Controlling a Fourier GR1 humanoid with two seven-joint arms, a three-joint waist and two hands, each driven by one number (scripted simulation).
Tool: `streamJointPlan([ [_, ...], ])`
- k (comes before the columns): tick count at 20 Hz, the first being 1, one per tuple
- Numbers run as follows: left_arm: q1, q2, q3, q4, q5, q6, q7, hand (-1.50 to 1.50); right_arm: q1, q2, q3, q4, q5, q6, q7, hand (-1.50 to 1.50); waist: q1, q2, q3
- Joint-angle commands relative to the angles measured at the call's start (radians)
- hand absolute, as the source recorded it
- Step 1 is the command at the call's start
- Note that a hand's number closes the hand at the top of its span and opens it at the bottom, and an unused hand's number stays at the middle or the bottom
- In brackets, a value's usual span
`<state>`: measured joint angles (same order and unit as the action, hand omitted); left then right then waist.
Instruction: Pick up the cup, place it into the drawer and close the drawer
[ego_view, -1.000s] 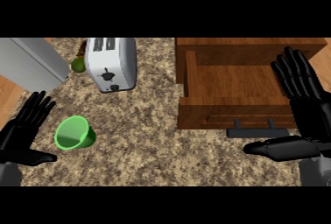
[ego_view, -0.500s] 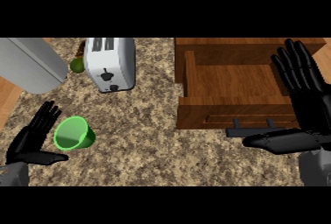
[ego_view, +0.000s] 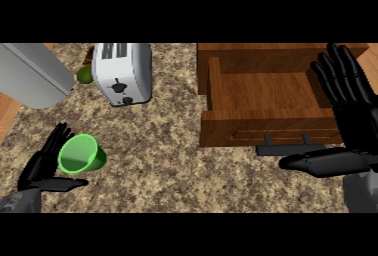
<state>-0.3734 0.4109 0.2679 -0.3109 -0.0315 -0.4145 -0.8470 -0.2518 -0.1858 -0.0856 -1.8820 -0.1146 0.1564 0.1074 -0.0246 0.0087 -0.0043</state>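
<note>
Over at eight o'clock, the black left hand (ego_view: 46, 165) sits right against the small green plastic cup (ego_view: 80, 154), fingers straight and spread along the cup's left side, thumb stretched out flat below it. Nothing is gripped: the fingers flank the cup without curling round it. The cup stands upright on the speckled stone counter (ego_view: 170, 170), its mouth facing up toward us. So the pick-up is not yet done, by my reading, and everything else is left: lift, carry, drop in, shut.

Up at eleven o'clock stands a white two-slot toaster (ego_view: 122, 72), with a grey metal box (ego_view: 33, 75) at ten o'clock and a small green round thing (ego_view: 85, 75) tucked between them.

Moving across to one o'clock, the brown wooden drawer (ego_view: 266, 92) stands pulled open, nothing showing inside, its dark handle (ego_view: 289, 146) facing down toward four o'clock.

At three o'clock, the black right hand (ego_view: 351, 107) is wide open, fingers straight and pointing up along the drawer's right edge, thumb reaching left just below the handle. It holds nothing.
</note>
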Motion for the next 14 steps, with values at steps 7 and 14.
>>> streamJointPlan([
  [7, -0.041, -0.041, -0.009, 0.085, -0.026, -0.039, -0.185, -1.50, -0.027, -0.024, -0.039, 0.020, -0.036, 0.019, 0.015, -1.50, -0.010, 0.004, -0.001],
  [14, -0.075, -0.057, -0.017, 0.112, -0.039, -0.032, -0.199, -1.50, -0.005, -0.029, -0.020, -0.019, -0.041, 0.039, 0.029, -1.50, -0.022, 0.007, -0.003],
])
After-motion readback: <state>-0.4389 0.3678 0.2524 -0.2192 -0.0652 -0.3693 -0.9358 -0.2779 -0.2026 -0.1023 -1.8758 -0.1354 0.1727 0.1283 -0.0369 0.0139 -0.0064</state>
